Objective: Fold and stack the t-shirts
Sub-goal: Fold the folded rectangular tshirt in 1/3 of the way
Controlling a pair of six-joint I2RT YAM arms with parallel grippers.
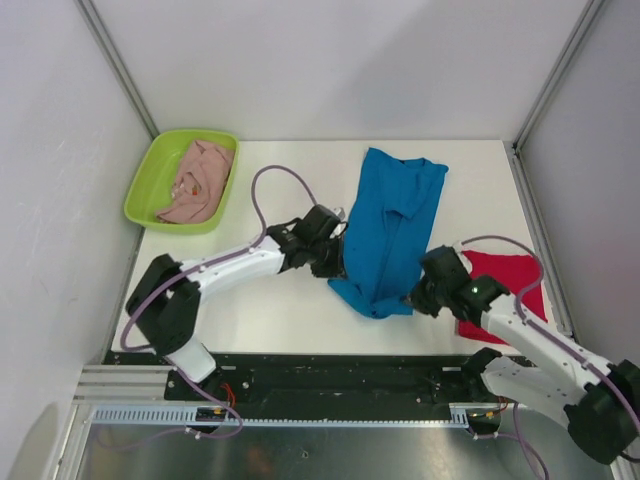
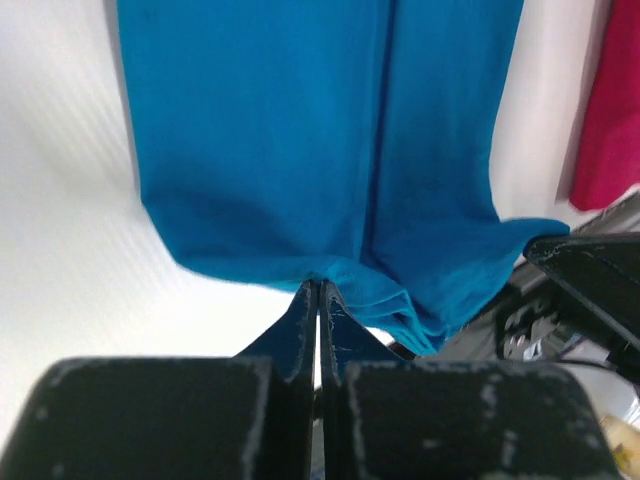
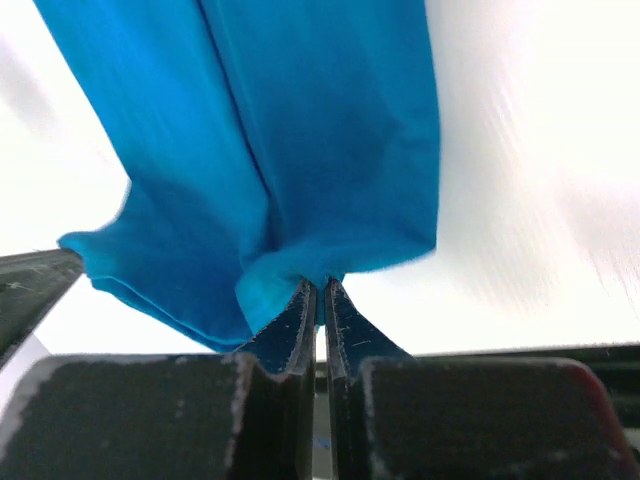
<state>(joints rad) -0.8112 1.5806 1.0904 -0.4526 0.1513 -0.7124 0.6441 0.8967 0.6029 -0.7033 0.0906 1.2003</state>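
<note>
Both claws, left gripper point(image 2: 318, 288) and right gripper point(image 3: 322, 288), clamp the near-end corners of the bright blue cloth t-shirt point(image 1: 390, 225), seemingly light and limp, by the white table's point(image 1: 290, 312) front edge.

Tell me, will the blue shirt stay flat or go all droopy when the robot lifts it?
Probably droopy: the blue shirt bunches into soft folds where both pairs of jaws pinch its near edge. It looks thin and likely light. Since it stretches far across the table, its far end would probably drag behind.
</note>
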